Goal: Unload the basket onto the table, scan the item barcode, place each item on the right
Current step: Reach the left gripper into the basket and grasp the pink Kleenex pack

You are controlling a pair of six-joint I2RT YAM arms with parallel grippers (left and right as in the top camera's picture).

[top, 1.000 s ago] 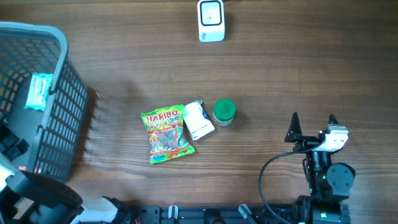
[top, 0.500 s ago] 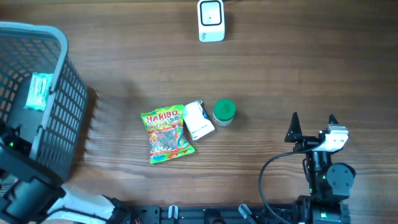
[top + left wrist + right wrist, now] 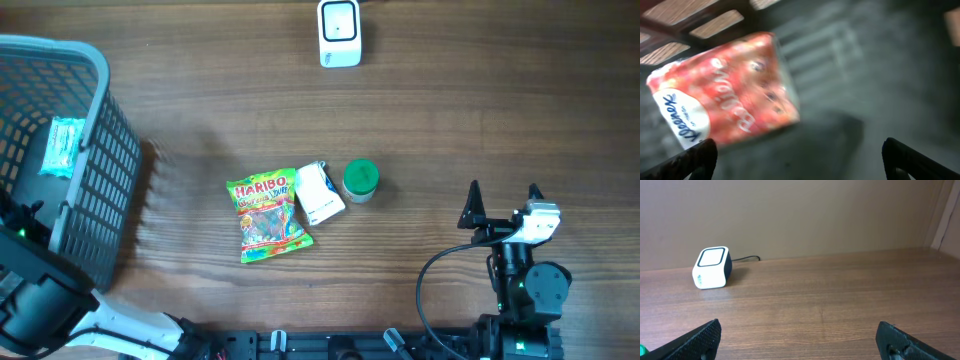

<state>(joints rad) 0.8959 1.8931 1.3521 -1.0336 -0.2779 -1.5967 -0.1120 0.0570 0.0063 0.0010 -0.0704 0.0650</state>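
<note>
Three loose items lie on the wooden table (image 3: 480, 110) nearer the robot than the white scanner (image 3: 339, 32): a Haribo bag (image 3: 268, 214), a small white carton (image 3: 320, 193) touching its right edge, and a green-lidded jar (image 3: 360, 180) just beside the carton. None of them is held, and all three are well apart from the scanner, slightly to its left or directly in front of it. No barcode can be made out on any of them. The grey basket (image 3: 95, 150) stands far to the scanner's left, with a pale teal packet (image 3: 62, 145) inside. The left gripper (image 3: 797, 150) hangs inside that basket with its jaws spread wide and nothing between them. A red Kleenex tissue pack (image 3: 722, 90) lies below it on the basket floor, blurred in the left wrist view. The right gripper (image 3: 503, 200) sits well to the scanner's right and close to the robot's base. Its jaws also stand wide apart and empty. It faces the scanner across bare table, and the right wrist view shows the scanner's cable (image 3: 745, 258) trailing behind it.
</note>
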